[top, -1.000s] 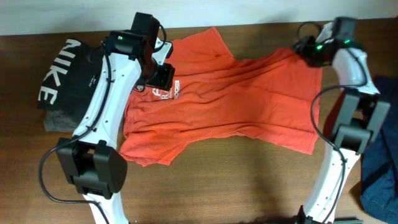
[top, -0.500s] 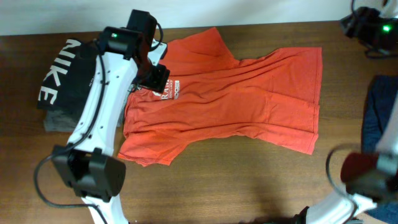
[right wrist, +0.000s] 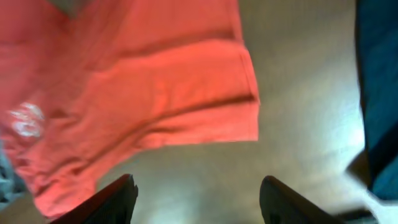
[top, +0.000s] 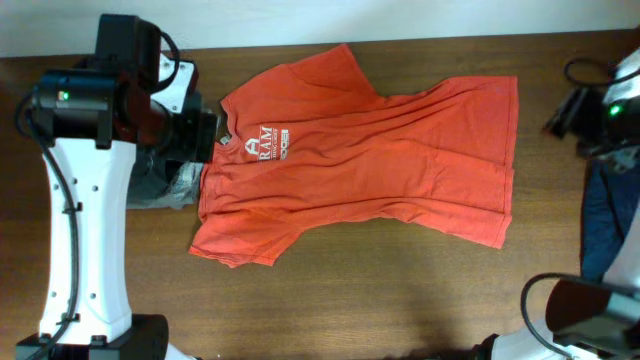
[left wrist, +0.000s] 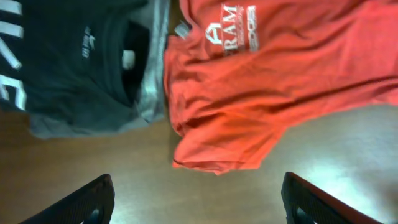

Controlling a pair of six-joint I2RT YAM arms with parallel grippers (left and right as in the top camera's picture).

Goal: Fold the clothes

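Note:
The red-orange T-shirt (top: 370, 150) lies spread flat on the wooden table, neck to the left and hem to the right, with its white chest lettering (top: 265, 145) facing up. It also shows in the left wrist view (left wrist: 280, 74) and the right wrist view (right wrist: 143, 93). My left gripper (top: 195, 135) hovers off the shirt's neck end; its fingers (left wrist: 199, 205) are open and empty. My right gripper (top: 575, 112) is off the hem side, and its fingers (right wrist: 199, 205) are open and empty above bare table.
A black Nike garment (left wrist: 68, 56) lies on a grey garment (left wrist: 149, 93) just left of the shirt; the left arm mostly hides them in the overhead view. A dark blue garment (top: 610, 220) lies at the right table edge and also shows in the right wrist view (right wrist: 379, 81).
Both arms have drawn back from the shirt: the left gripper moved left off the chest, the right arm swung out to the right edge. The shirt has not moved.

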